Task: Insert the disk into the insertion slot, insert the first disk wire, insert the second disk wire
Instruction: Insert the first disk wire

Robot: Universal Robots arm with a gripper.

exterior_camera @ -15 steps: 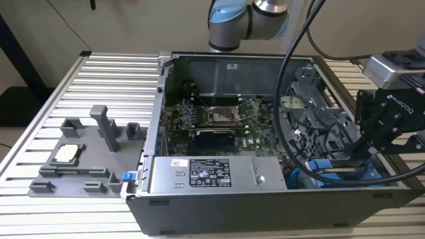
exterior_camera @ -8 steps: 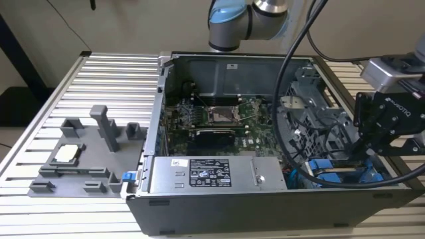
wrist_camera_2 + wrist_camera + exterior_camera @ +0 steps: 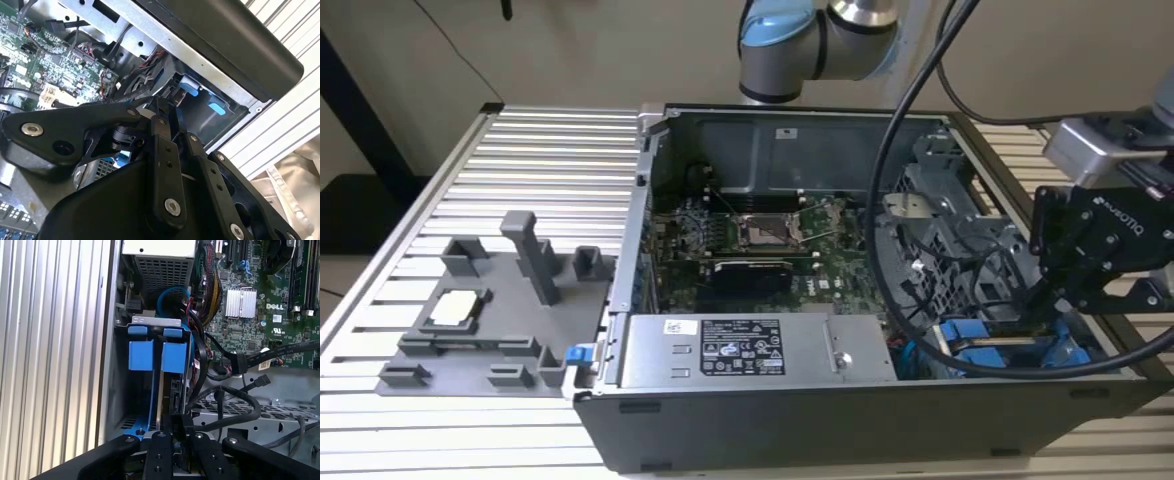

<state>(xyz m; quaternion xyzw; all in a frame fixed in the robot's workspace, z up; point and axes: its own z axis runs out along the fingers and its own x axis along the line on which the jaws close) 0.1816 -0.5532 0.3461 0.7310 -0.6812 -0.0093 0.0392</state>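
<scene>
Gripper and load
- Found at the black linkage gripper (image 3: 172, 421): drawn almost together at the jaws, clamped on the plug of a black disk wire, at the near end of the disk (image 3: 162, 395), a flat silver hard drive in a bright blue plastic carrier frame.
- Disk sitting edge-on by itself and, by appearance, fully down inside the insertion slot (image 3: 119, 385), the narrow bay of the grey metal drive cage with blue plastic tabs at its mouth.
- Judged fully seated. Cannot confirm depth, with the far end hidden inside the slot.

Surroundings, placed from the insertion slot
- Just beside the slot, on its circuit-board side: loose black cables (image 3: 235, 395) with free connector ends, arching close to the gripper's linkages.
- Beyond the slot on that same side: green motherboard (image 3: 250, 325).
- Past the slot's far end: grey perforated power-supply box (image 3: 160, 275).
- Outside the slot's opposite side: ribbed aluminium table (image 3: 50, 365).

Risks, as judged
- Jamming against the disk's socket, if pushed with the plug tilted off true.
- Slipping in the grip, given a hold on the wire's plug only.
- Snagging or pinching the black cables between linkages and slot, given such closeness.
- Straining the free connectors, if dragged along.
</scene>
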